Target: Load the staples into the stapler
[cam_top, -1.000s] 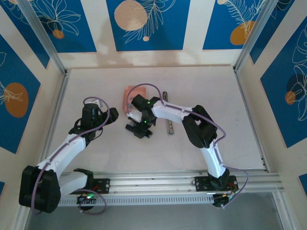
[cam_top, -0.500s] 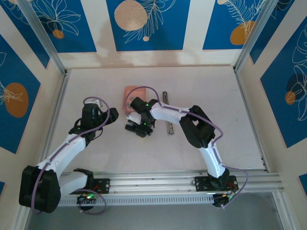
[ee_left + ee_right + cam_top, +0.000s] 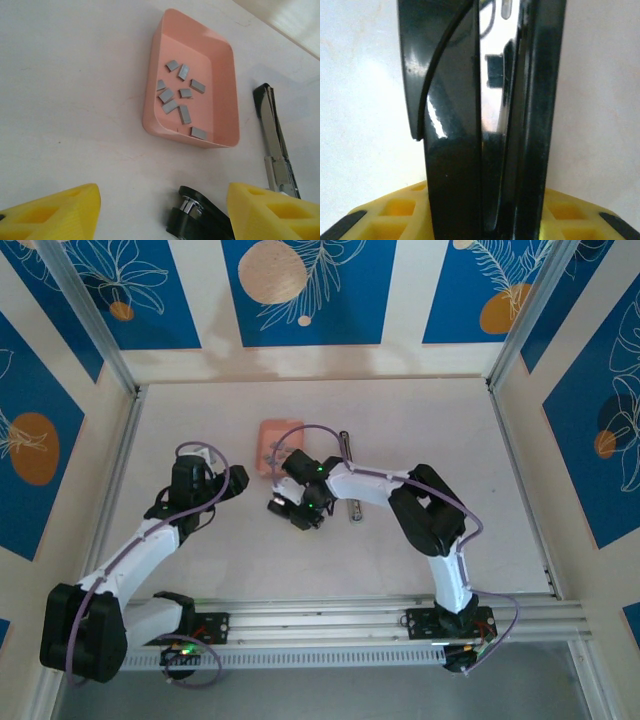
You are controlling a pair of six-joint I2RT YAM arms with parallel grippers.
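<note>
Moved since a second ago: my right wrist, drawn back off the pink tray point(image 3: 268, 432); its fingers point(image 3: 390, 212) have narrowed onto the glossy black stapler point(image 3: 455, 150), just near of the tray. My left fingers point(image 3: 55, 212): spread wide, empty, left of the tray. Staples point(image 3: 179, 95): grey strips lying loose inside the tray.

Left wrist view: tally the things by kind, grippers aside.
Staple strips: 9, in the tray
Pink tray: 1
Slim black-and-metal stapler: 1
Black part, bottom edge, kind unclear: 1
Total: 12
</note>
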